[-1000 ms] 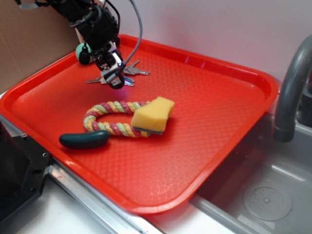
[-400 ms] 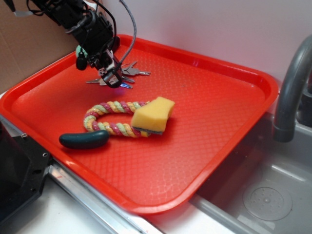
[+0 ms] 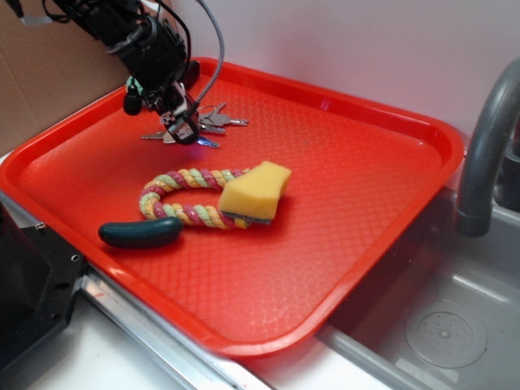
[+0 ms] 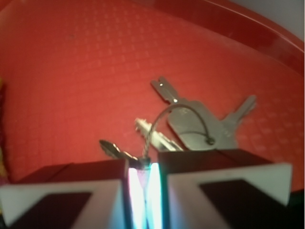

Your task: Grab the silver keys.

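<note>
The silver keys (image 3: 218, 121) lie fanned on the red tray (image 3: 349, 187) near its far left corner. In the wrist view the silver keys (image 4: 202, 123) spread just beyond the fingertips, on the tray (image 4: 71, 71). Their thin wire ring loops back into the narrow slit between my jaws. My gripper (image 3: 184, 130) is down on the near side of the bunch. In the wrist view the gripper (image 4: 145, 164) is shut on the ring and a key end, and its two fingers (image 4: 86, 186) nearly touch.
A multicoloured rope ring (image 3: 180, 197) and a yellow sponge (image 3: 256, 191) lie mid-tray. A dark green oblong object (image 3: 140, 233) lies at the front left. A grey faucet (image 3: 486, 146) and a sink (image 3: 443, 325) stand to the right. Cardboard (image 3: 41, 73) backs the left side.
My gripper has shifted slightly left and back along the tray, staying low at the keys. The keys have shifted slightly with it. The other objects have not moved.
</note>
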Robot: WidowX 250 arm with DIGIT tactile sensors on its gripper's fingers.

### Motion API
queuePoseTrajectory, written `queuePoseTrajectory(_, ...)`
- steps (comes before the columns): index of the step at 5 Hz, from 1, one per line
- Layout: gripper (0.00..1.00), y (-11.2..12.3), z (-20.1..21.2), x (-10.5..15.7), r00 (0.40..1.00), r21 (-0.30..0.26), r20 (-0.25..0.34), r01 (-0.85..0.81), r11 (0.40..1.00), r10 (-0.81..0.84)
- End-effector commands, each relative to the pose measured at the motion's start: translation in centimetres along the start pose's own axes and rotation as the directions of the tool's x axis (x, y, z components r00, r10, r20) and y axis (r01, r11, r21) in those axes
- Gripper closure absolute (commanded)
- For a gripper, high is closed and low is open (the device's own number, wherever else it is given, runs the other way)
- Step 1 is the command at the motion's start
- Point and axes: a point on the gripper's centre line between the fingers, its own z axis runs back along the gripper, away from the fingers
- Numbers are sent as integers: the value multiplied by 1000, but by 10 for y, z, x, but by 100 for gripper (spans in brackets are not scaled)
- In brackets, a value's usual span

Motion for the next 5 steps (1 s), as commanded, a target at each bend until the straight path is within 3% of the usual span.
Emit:
queuePoseTrajectory(1, 100, -30, 95, 68, 999, 118, 0, -50, 992, 50)
queuePoseTrajectory(2, 100, -40, 140, 90, 987, 13, -48, -151, 988, 151)
queuePoseTrajectory(3, 100, -36, 187, 107, 952, -35, -98, -295, 955, 291)
queuePoseTrajectory(4, 100, -40, 186, 116, 920, 46, -166, -352, 935, 355)
queuePoseTrajectory(5, 100, -45, 184, 118, 928, 45, -154, -337, 940, 340)
